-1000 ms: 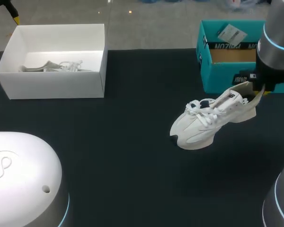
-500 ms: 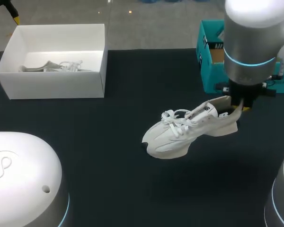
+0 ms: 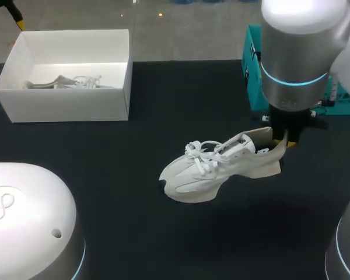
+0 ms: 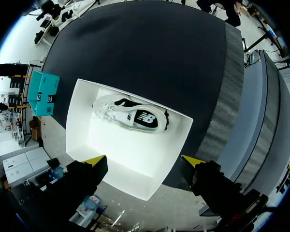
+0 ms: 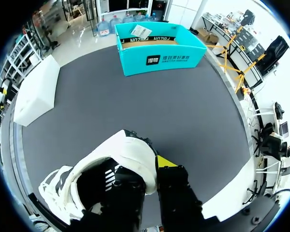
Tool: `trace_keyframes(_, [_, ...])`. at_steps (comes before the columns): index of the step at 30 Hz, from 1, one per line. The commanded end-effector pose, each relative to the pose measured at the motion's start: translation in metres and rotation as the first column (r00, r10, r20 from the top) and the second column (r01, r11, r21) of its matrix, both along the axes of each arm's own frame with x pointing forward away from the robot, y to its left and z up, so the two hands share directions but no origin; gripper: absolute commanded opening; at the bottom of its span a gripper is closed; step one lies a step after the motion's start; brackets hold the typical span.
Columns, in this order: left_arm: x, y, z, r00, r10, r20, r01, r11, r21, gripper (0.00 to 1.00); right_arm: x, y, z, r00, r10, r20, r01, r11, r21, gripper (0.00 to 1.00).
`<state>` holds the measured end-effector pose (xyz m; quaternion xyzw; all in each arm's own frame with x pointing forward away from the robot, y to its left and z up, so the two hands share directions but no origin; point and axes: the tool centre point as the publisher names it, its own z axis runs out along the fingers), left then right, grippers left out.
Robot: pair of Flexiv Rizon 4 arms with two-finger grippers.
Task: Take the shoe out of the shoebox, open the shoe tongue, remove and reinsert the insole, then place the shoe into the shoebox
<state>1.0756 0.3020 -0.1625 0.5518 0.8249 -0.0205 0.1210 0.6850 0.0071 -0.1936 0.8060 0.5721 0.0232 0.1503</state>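
1. Shoe [image 3: 221, 166]: white, out of the teal shoebox [image 3: 254, 70] and over the middle of the dark tabletop [image 3: 134, 233]; its toe points toward my left side and dips lower than the heel; whether the sole touches the tabletop I cannot tell.
2. Right end effector [image 3: 283, 140]: clenched on the shoe's heel collar; in the right wrist view one finger is down inside the shoe's opening and the yellow-tipped one [image 5: 166, 162] is pressed on the outside of the heel.
3. Laces [image 3: 201, 153]: tied in loose loops over the shoe's front.
4. Teal shoebox: open, behind the right arm at the far right edge of the tabletop, well apart from the shoe; the right wrist view shows a paper slip lying in it.
5. Left end effector [image 4: 144, 160]: released, fingers spread wide with nothing between them; it hangs above the white box [image 4: 82, 121].
6. White box: open, at the far left of the tabletop; a second shoe [image 4: 130, 113] sits inside it upright.
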Motion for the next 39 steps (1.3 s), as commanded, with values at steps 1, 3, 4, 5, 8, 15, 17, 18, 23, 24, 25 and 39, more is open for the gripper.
trace_keyframes(1, [-0.002,0.000,0.000,1.000,0.001,0.004,-0.001,1.000,0.003,1.00,-0.003,0.015,-0.020,1.000,0.005,0.021,-0.005,1.000,-0.008,0.00])
trace_keyframes(3, [-0.002,0.000,0.000,1.000,0.001,0.004,-0.001,1.000,0.003,1.00,-0.008,0.022,-0.031,0.999,0.005,0.036,-0.004,1.000,-0.022,0.00])
trace_keyframes(4, [-0.002,0.000,0.000,1.000,0.001,0.004,-0.001,1.000,0.003,1.00,-0.010,0.026,-0.038,0.999,0.025,0.023,-0.024,1.000,-0.012,0.00])
trace_keyframes(5, [-0.002,0.000,0.000,1.000,0.001,0.004,-0.001,1.000,0.003,1.00,-0.012,0.029,-0.044,1.000,0.018,0.020,-0.018,0.999,-0.036,0.00])
trace_keyframes(8, [-0.002,0.000,0.000,1.000,0.001,0.004,-0.001,1.000,0.003,1.00,-0.017,0.038,-0.062,1.000,0.022,0.006,-0.022,0.998,-0.058,0.00])
trace_keyframes(15, [-0.002,0.000,0.000,1.000,0.001,0.004,-0.001,1.000,0.003,1.00,-0.023,0.061,-0.093,1.000,0.025,0.005,-0.025,0.995,-0.093,0.00])
trace_keyframes(17, [-0.002,0.000,0.000,1.000,0.001,0.004,-0.001,1.000,0.003,1.00,-0.022,0.066,-0.101,1.000,0.025,0.013,-0.024,0.994,-0.106,0.00])
trace_keyframes(18, [-0.002,0.000,0.000,1.000,0.001,0.004,-0.001,1.000,0.003,1.00,-0.021,0.068,-0.104,1.000,0.025,0.016,-0.023,0.995,-0.097,0.00])
trace_keyframes(23, [-0.002,0.000,0.000,1.000,0.001,0.004,-0.001,1.000,0.003,1.00,-0.018,0.077,-0.123,0.999,0.008,0.039,-0.005,0.996,-0.092,0.00])
trace_keyframes(24, [-0.002,0.000,0.000,1.000,0.001,0.004,-0.001,1.000,0.003,1.00,-0.018,0.079,-0.128,0.999,0.011,0.040,-0.007,0.996,-0.090,0.00])
trace_keyframes(25, [-0.002,0.000,0.000,1.000,0.001,0.004,-0.001,1.000,0.003,1.00,-0.018,0.082,-0.133,0.999,0.006,0.037,-0.003,0.996,-0.095,0.00])
trace_keyframes(39, [-0.002,0.000,0.000,1.000,0.001,0.004,-0.001,1.000,0.003,1.00,-0.005,0.098,-0.186,0.991,-0.137,-0.012,0.133,0.978,-0.162,0.00])
